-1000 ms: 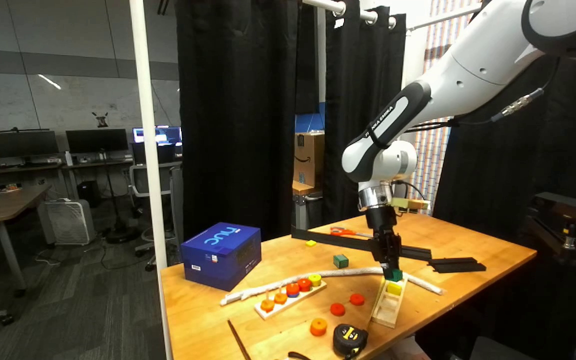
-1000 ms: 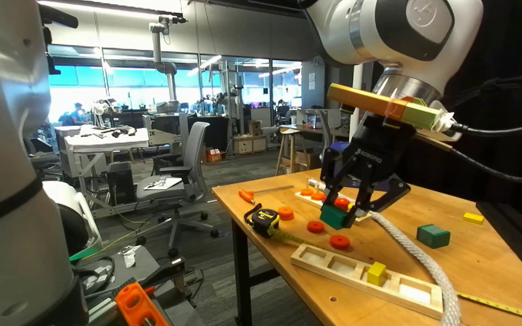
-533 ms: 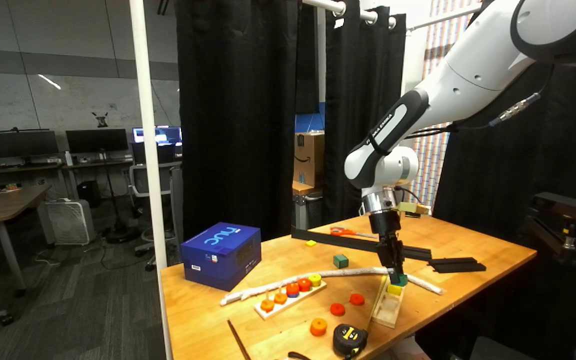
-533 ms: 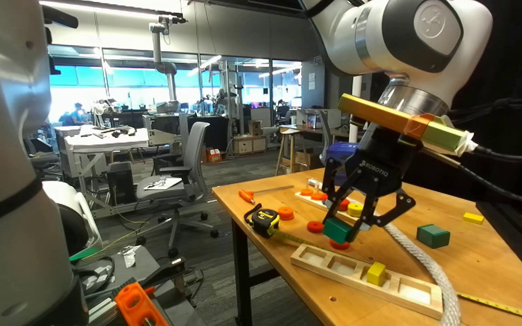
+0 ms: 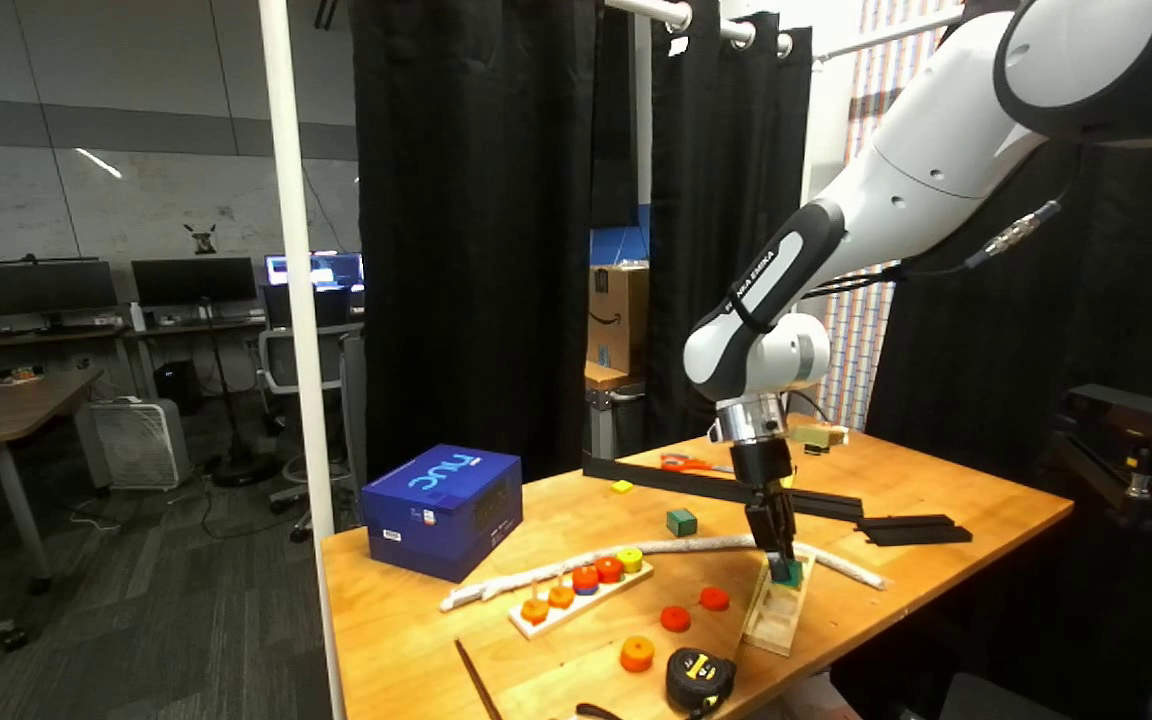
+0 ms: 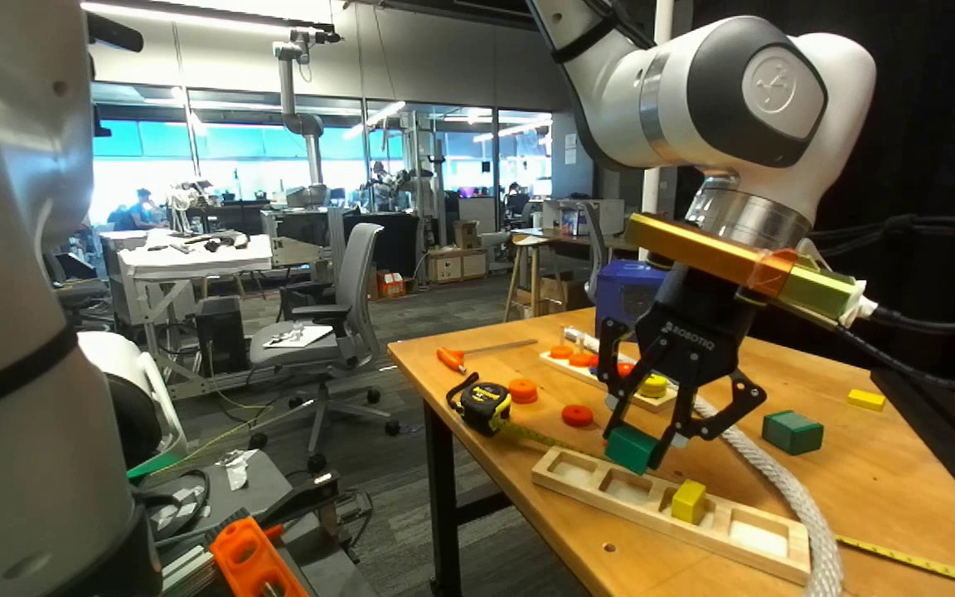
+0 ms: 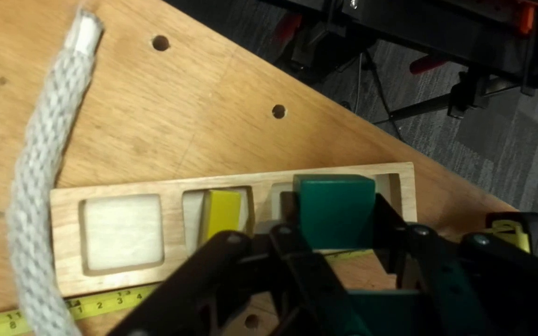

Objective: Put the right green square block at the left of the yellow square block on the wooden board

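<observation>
Lower than before, the dark green rectangular block (image 7: 335, 212) hangs pinched in the black gripper (image 6: 635, 448) above the pale rectangular wooden board (image 6: 652, 514) near an edge of the tabletop (image 6: 900, 481); best square it over the slot (image 6: 628, 492) edgeward of the yellow rectangular block (image 6: 688, 502) before release.

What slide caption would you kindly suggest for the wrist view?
Gripper holds green block over wooden board, to frame-right of yellow block.
</observation>
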`<move>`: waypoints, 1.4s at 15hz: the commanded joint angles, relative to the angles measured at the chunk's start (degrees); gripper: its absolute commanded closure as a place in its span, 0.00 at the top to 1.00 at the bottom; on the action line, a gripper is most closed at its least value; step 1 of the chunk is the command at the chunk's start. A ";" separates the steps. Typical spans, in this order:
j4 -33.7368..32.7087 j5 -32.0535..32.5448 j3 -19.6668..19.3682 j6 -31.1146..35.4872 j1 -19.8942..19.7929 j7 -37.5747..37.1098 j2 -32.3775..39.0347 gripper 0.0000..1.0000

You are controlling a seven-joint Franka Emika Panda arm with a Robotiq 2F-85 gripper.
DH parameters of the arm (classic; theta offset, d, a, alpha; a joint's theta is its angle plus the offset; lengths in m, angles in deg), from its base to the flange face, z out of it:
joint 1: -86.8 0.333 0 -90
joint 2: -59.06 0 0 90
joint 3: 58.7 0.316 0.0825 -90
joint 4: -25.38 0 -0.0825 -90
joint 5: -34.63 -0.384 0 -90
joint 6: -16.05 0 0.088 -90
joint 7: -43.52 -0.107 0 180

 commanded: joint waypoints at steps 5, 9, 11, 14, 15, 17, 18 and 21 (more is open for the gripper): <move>2.18 0.38 0.50 7.45 -0.23 3.20 0.50 0.24; 2.48 0.32 0.87 8.39 -0.10 3.63 0.71 0.23; 2.78 0.35 1.10 8.88 0.00 3.62 0.64 0.23; 3.34 0.33 1.40 9.59 0.06 3.43 0.55 0.23; 3.44 0.30 1.46 9.73 0.04 3.41 0.53 0.23; 3.56 0.21 1.52 9.93 -0.03 3.43 0.52 0.23; 3.71 0.32 1.51 10.17 -0.01 3.38 0.46 0.24; 3.79 0.29 1.47 10.26 -0.09 3.46 0.39 0.24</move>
